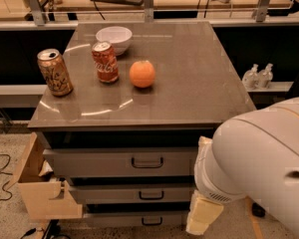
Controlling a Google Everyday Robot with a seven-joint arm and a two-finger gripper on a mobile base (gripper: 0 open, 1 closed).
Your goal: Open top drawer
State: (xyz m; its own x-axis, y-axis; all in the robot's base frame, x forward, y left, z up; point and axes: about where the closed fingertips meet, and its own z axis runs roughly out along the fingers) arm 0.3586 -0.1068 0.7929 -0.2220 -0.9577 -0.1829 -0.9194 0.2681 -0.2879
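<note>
So the cream-coloured gripper (203, 214) is sitting low at the right front corner of the cabinet, down by the level of the bottom drawers. It's mostly tucked under the big white rounded robot arm (261, 166), so I honestly can't tell how far open it is. It doesn't look to be on any handle.

My read is that the reach hasn't landed yet. The target is the dark rectangular loop handle (147, 162), which is up and to the left of the gripper. To do this well I'd come in level with that loop and square to the front, close around the bar, then pull straight back toward the base. An angled pull could bind the slide. Watch the height too, because the two shallower grey drawers below have near-identical handles, so it'd be easy to grab the wrong one.

The wide grey metal top drawer (99, 162) sits right under the grey-brown cabinet top (189, 78). It has the tallest front panel of the three with the handle dead centre, and it looks shut — no interior showing.

Up top there's a gold soda can (55, 72), a red cola can (105, 62), an orange (142, 73) and a white bowl (114, 36) — a jerky pull might rock the cans.
</note>
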